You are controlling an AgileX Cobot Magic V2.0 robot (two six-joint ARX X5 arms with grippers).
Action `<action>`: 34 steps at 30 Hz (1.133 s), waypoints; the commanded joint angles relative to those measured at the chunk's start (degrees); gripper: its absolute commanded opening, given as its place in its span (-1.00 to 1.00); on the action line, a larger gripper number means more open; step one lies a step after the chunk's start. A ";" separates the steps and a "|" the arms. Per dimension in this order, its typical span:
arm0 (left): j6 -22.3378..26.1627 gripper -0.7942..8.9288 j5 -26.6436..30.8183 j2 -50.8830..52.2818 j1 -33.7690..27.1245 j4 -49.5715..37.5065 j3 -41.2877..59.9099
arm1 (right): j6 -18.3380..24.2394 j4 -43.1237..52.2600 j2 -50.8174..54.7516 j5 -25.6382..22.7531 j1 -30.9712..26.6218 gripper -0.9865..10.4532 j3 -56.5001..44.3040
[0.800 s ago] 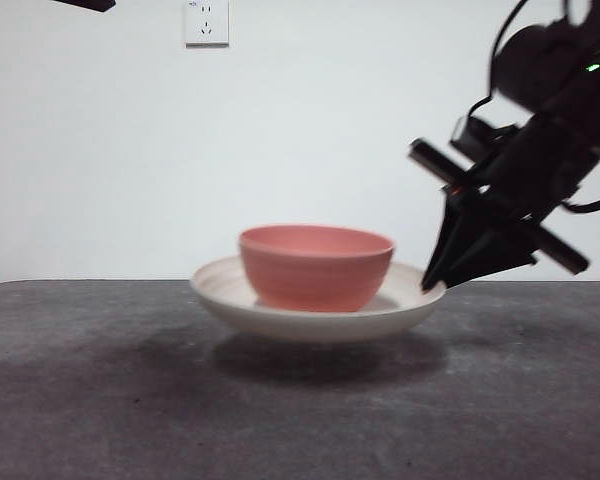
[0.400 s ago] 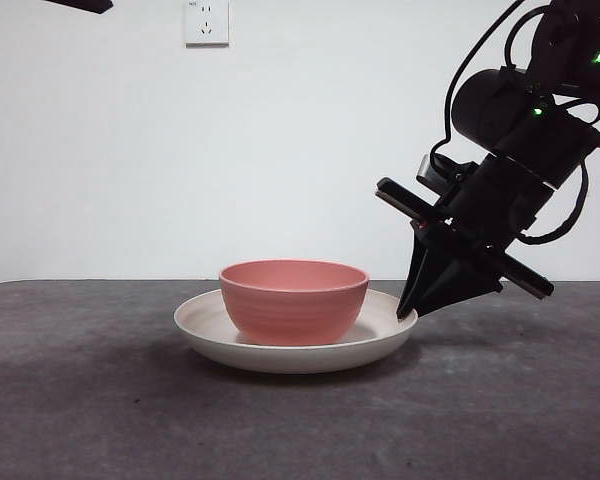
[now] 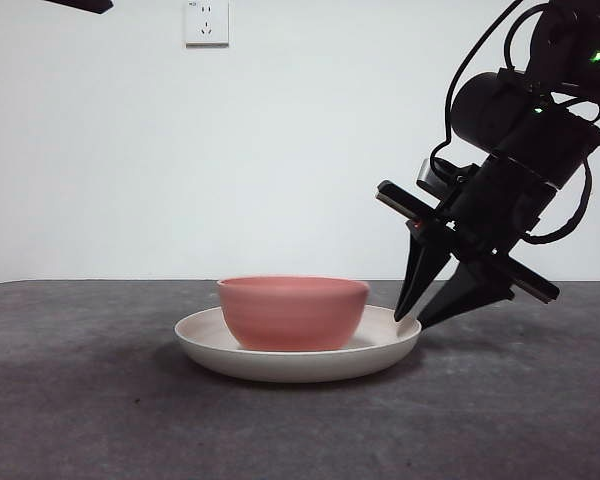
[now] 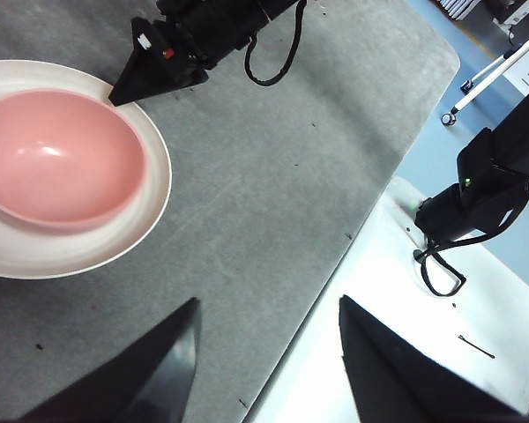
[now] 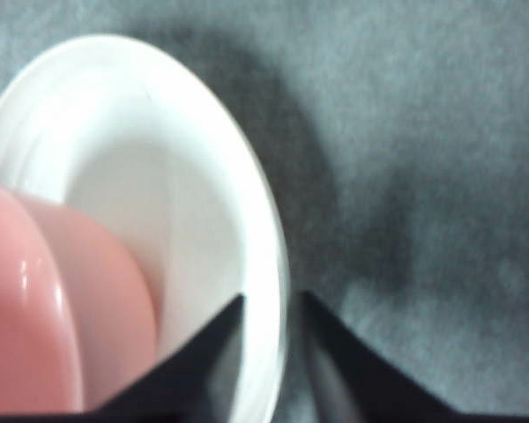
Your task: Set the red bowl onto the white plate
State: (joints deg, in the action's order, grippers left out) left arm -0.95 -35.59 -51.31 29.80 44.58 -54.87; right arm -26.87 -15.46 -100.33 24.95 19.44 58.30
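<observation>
1. Now the dark grey, felt-like tabletop [image 3: 100, 400] carries the full weight of the wide, shallow, cream-white plate [image 3: 220, 352]; a second ago the plate hung clear of the surface in the gripper's hold, and half a second ago it was still coming down.

2. Sitting inside the plate, a little off its centre and away from the arm, the small round coral-red bowl with faint ridges [image 3: 293, 313] stays level and upright, touching the plate's floor, as it was half a second ago.

3. At the plate's rim, the right gripper [image 3: 435, 312] has let go: its two black jaws, pressed together on the rim half a second ago, now stand apart, one over the inside of the rim and one outside it, as the right wrist view confirms.

4. High and well away, the left gripper [image 4: 264, 370] waits with its jaws spread wide and nothing between them.

5. Judging by this, the bowl is on the plate and the plate is down, so the task looks done; what remains is for the right arm to lift clear without nudging the rim.
</observation>
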 commanded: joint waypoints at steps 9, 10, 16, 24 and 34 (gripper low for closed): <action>-0.17 -0.32 -0.37 -0.33 0.22 -0.39 -0.57 | 2.03 -1.90 5.38 -3.78 0.28 -0.45 1.20; -0.17 -0.32 -0.37 -0.33 0.22 -0.42 -0.57 | 2.62 -2.89 7.08 -4.44 0.24 -0.45 1.20; -0.15 -0.32 -0.37 -0.33 0.22 -0.42 -0.57 | 8.55 -10.03 19.04 -5.31 0.42 -0.46 1.20; -0.15 -0.32 -0.37 -0.33 0.22 -0.39 -0.57 | 17.42 -24.24 35.30 -2.14 3.23 -0.46 1.18; -0.15 -0.32 -0.37 -0.33 0.22 -0.37 -0.57 | 24.35 -39.17 47.23 -0.52 7.72 -0.46 -0.90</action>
State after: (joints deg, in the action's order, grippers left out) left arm -0.95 -35.59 -51.31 29.80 44.60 -54.87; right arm -4.51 -54.54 -53.06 24.27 26.59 57.67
